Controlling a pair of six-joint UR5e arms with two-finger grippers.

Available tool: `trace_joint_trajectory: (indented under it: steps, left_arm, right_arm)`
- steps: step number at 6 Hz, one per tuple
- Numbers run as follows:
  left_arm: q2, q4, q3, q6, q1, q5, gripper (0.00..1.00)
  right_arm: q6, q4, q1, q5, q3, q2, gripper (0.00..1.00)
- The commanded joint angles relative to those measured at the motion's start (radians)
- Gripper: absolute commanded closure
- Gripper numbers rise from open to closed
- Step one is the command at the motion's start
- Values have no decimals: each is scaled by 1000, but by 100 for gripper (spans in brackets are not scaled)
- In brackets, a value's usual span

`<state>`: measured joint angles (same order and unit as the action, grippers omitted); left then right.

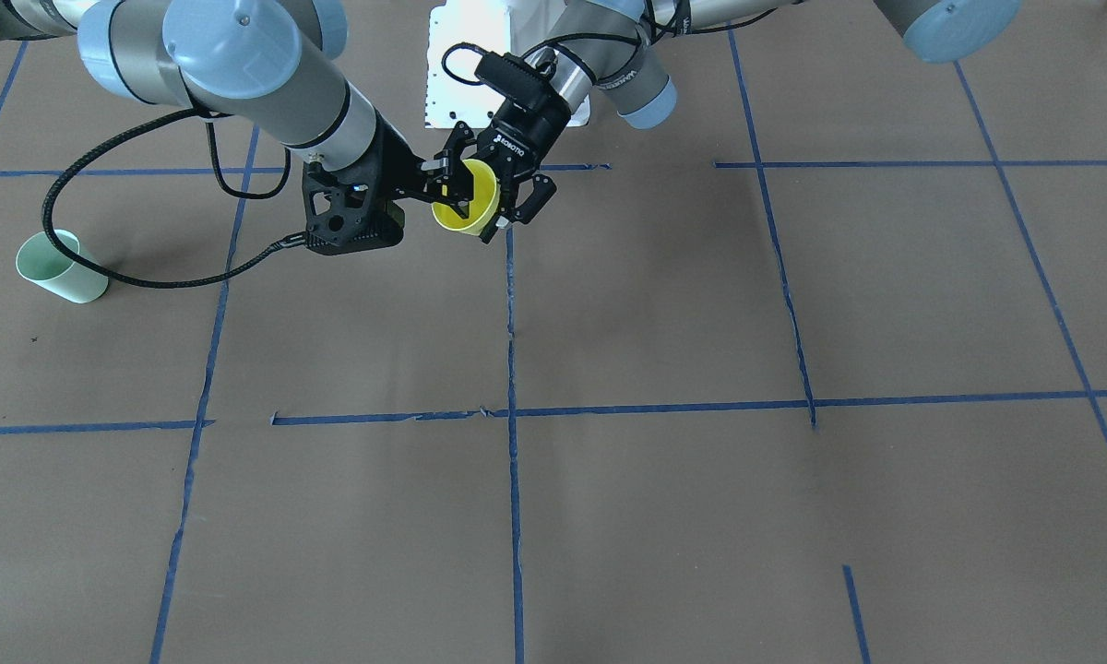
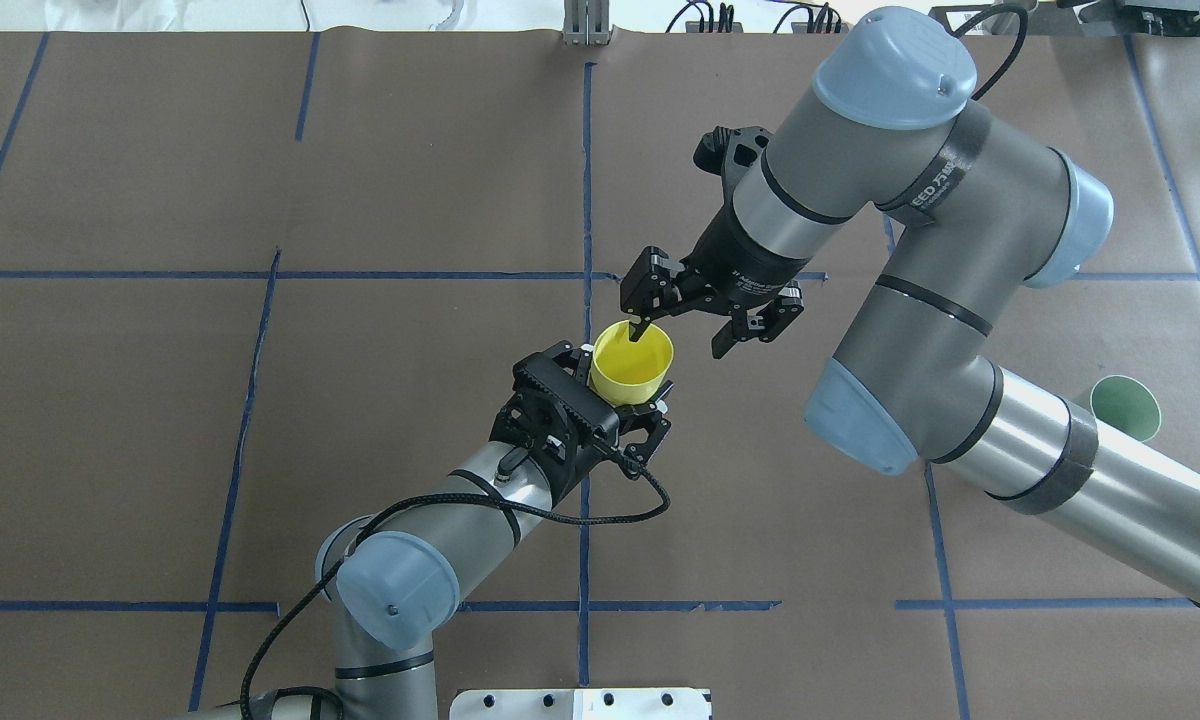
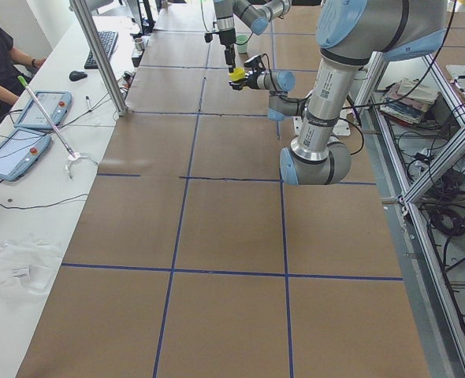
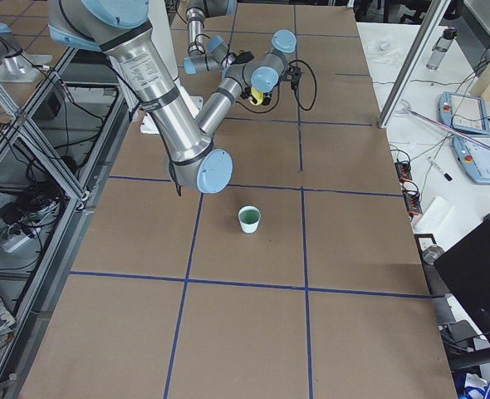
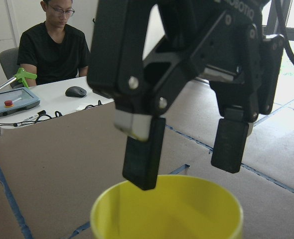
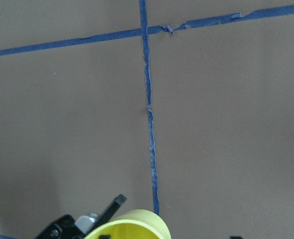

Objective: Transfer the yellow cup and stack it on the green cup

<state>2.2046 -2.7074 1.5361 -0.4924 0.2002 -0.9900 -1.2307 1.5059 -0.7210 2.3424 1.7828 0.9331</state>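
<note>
The yellow cup (image 2: 632,365) is held upright above the table's middle, its mouth up. My left gripper (image 2: 622,382) is shut on its lower body from the near side; it also shows in the front view (image 1: 480,194). My right gripper (image 2: 678,340) is open at the cup's far rim: one finger (image 2: 638,328) dips inside the rim and the other stays outside. The left wrist view shows that open gripper (image 5: 187,164) over the cup (image 5: 172,214). The green cup (image 2: 1125,405) stands upright far out on my right side, also in the front view (image 1: 60,267).
The right arm's elbow and forearm (image 2: 960,380) span the space between the yellow cup and the green cup. A black cable (image 1: 101,267) loops beside the green cup. The white base plate (image 2: 580,703) is at the near edge. An operator (image 5: 57,45) sits at a side desk.
</note>
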Motion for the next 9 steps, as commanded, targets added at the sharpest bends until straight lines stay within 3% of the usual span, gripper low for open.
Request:
trace_joint_trajectory:
  steps: [1,2,3,4,5,7,9]
  left_arm:
    - [7,0,-1,0,-4,1,75]
    - [7,0,-2,0,-4,1,74]
    - [9,0,-2,0,-4,1,74]
    - [9,0,-1,0,-4,1,71]
    - [10,0,1,0,-4,1,62]
    - [17,0,7,-3,-4,14,27]
    - [20,0,7,-2,-4,16,7]
  right_arm:
    - [-1,0,5,0,-8,-8,26]
    - [-1,-1,5,8,-5,-7,48]
    - [-1,-3,5,8,0,-7,79]
    - [-1,-3,11,5,1,0,82]
    - [-1,-3,9,8,6,-3,98]
    - [-4,-1,8,6,6,0,100]
    - [-4,11,-6,6,18,9,100]
